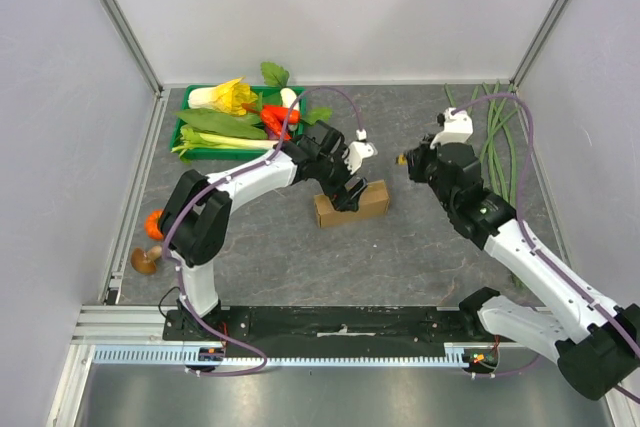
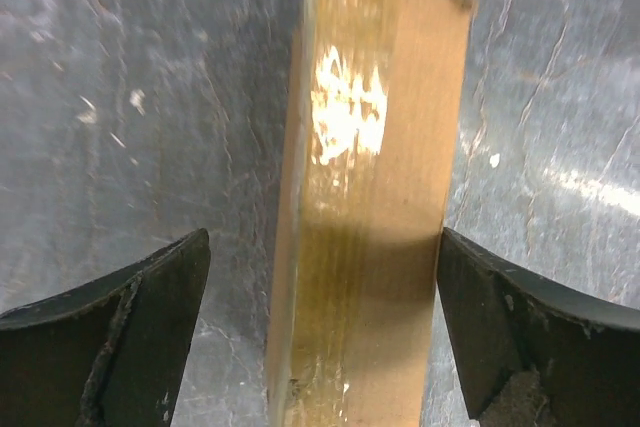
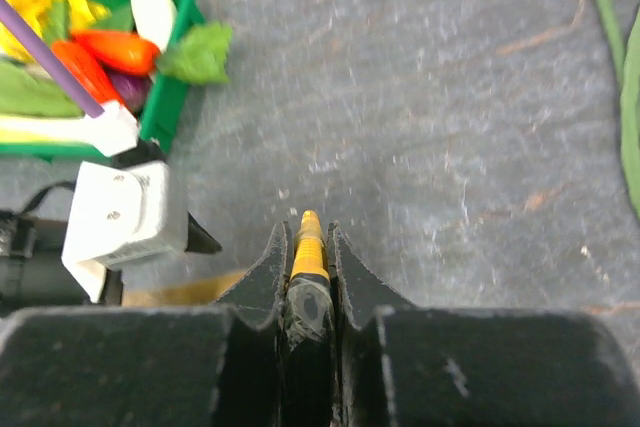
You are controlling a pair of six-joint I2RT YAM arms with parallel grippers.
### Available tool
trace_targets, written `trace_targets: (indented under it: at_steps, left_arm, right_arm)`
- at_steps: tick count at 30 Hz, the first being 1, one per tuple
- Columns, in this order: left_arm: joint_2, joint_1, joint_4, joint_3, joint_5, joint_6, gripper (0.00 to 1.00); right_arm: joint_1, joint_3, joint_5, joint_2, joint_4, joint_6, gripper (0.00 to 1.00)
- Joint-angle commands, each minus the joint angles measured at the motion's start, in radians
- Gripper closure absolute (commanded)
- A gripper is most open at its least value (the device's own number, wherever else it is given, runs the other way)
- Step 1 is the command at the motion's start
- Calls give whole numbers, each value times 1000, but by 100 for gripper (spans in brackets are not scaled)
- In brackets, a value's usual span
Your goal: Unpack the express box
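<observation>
Overhead, close left wrist: both above express box (image 1: 372,201)

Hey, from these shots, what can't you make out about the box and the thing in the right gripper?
Box contents: its cardboard hides them in every view.
Box's top seam: left gripper covers it in the top view; glare and blur in the left wrist view.
Yellow object in the right gripper: fingers hide all but its tip in the right wrist view; too small from above.
</observation>
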Motion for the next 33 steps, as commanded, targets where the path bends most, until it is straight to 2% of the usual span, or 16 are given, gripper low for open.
trace_targets:
  at_steps: [1, 5, 8, 12, 15, 16, 20, 23, 25, 28, 31, 32, 33]
  left_arm:
    - [-93, -2, 51, 102, 55, -51, 2]
    - [-154, -2, 89, 110, 71, -80, 2]
    - [-223, -2, 148, 80, 22, -117, 1]
    - [-364, -3, 286, -6, -196, -189, 1]
    - [-473, -2, 404, -114, -346, -246, 1]
    - [-487, -2, 413, -143, -371, -265, 1]
    - [-498, 1, 352, -149, -347, -328, 0]
    - [-498, 0, 312, -170, -235, -397, 0]
    - [-530, 0, 359, -238, -227, -471, 0]
    - [-588, 0, 433, -341, -209, -517, 0]
    - [-628, 0, 465, -401, -215, -530, 0]
    - [-633, 0, 461, -408, -234, -533, 0]
    - [-636, 0, 456, -416, -254, -537, 0]
  right_arm:
    - [-16, 136, 71, 47, -4, -60, 100]
    - [-45, 225, 14, 150, -2, -74, 100]
    - [-88, 281, -82, 260, 1, -48, 100]
    - [-175, 303, -283, 397, 91, 30, 98]
    - [-234, 302, -461, 501, 232, 123, 95]
    - [-245, 308, -568, 535, 292, 148, 95]
    - [-281, 352, -748, 708, 401, 296, 90]
    - [-312, 346, -822, 834, 513, 389, 85]
    - [-326, 340, -816, 897, 548, 426, 79]
    - [-335, 346, -765, 932, 515, 398, 72]
    - [-340, 352, -690, 937, 429, 362, 61]
    - [-343, 355, -631, 934, 371, 354, 52]
    - [-346, 354, -607, 931, 345, 351, 47]
